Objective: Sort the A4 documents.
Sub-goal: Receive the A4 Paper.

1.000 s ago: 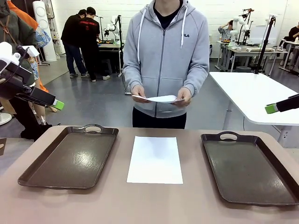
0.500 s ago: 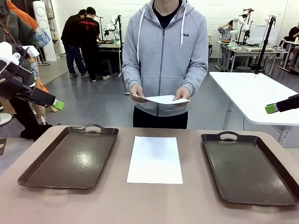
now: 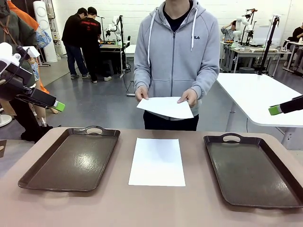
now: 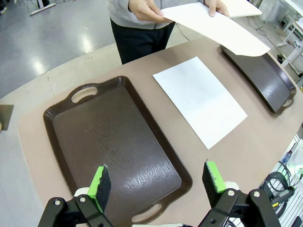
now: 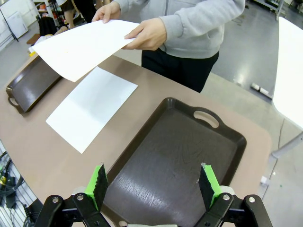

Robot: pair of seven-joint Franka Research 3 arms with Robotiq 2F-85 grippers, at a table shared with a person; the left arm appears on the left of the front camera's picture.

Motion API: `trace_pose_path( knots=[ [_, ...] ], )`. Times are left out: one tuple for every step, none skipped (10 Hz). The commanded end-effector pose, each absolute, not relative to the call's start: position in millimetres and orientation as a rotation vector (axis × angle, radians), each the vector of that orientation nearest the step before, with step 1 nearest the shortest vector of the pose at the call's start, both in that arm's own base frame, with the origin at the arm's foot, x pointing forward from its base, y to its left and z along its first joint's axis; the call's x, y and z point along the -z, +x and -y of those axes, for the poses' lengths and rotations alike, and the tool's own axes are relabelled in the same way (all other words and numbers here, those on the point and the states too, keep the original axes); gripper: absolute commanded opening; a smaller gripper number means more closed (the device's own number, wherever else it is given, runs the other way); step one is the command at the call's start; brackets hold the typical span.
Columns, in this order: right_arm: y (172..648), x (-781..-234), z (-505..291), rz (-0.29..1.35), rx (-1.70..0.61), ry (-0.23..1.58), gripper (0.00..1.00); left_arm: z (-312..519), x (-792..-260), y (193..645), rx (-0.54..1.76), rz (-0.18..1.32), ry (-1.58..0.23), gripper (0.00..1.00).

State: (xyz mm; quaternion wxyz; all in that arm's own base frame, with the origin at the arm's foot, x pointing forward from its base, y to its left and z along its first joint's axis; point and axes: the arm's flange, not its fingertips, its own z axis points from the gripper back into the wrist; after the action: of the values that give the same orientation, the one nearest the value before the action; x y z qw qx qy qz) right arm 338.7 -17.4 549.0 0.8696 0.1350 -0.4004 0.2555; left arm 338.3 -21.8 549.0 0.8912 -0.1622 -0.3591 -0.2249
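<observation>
Hanging in the air off the bench's left end, the left claw [image 3: 58, 106] sits beyond the outer rim of the left tray [image 3: 71, 161]. Its wrist view looks down on that tray past two green-padded fingers spread wide apart, gripping nothing. The left tray is dark brown with a handle cut-out at each short end. It lies flat on the bench [image 3: 156, 205] with its floor bare.

Near it toward the middle, apart from its rim, a white A4 sheet [image 3: 157, 161] lies flat on the bench between the two trays, its long sides running away from the robot. Above the far edge of the bench, a person in a grey hooded top holds a second sheet [image 3: 166, 107]. One hand [image 3: 141, 93] is at one far corner and the other hand [image 3: 189, 98] at the opposite one. This paper tilts down toward the robot and is clear of the bench. It may be more than one sheet, as its edge is too thin to tell.

Farther right, the right tray [image 3: 251, 172] lies flat, also bare, well apart from the lying sheet. The right claw [image 3: 275, 110] hovers off the bench's right end. In its wrist view the fingers stand wide open over the right tray, holding nothing.
</observation>
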Motion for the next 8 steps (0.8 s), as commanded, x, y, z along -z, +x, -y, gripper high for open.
trace_pose_path(
  knots=[
    [339.2,-548.6,17.2,0.839,-0.536,0.288,1.00,20.3,-549.2,338.3,0.471,0.750,-0.344,1.00],
    [339.2,-548.6,17.2,0.839,-0.536,0.288,1.00,20.3,-549.2,338.3,0.471,0.750,-0.344,1.00],
    [339.2,-548.6,17.2,0.839,-0.536,0.288,1.00,20.3,-549.2,338.3,0.471,0.750,-0.344,1.00],
    [339.2,-548.6,17.2,0.839,-0.536,0.288,1.00,20.3,-549.2,338.3,0.471,0.750,-0.344,1.00],
    [339.2,-548.6,17.2,0.839,-0.536,0.288,1.00,20.3,-549.2,338.3,0.471,0.750,-0.344,1.00],
    [339.2,-548.6,17.2,0.839,-0.536,0.288,1.00,20.3,-549.2,338.3,0.471,0.750,-0.344,1.00],
    [339.2,-548.6,17.2,0.839,-0.536,0.288,1.00,20.3,-549.2,338.3,0.471,0.750,-0.344,1.00],
    [339.2,-548.6,17.2,0.839,-0.536,0.288,1.00,20.3,-549.2,338.3,0.471,0.750,-0.344,1.00]
  ],
)
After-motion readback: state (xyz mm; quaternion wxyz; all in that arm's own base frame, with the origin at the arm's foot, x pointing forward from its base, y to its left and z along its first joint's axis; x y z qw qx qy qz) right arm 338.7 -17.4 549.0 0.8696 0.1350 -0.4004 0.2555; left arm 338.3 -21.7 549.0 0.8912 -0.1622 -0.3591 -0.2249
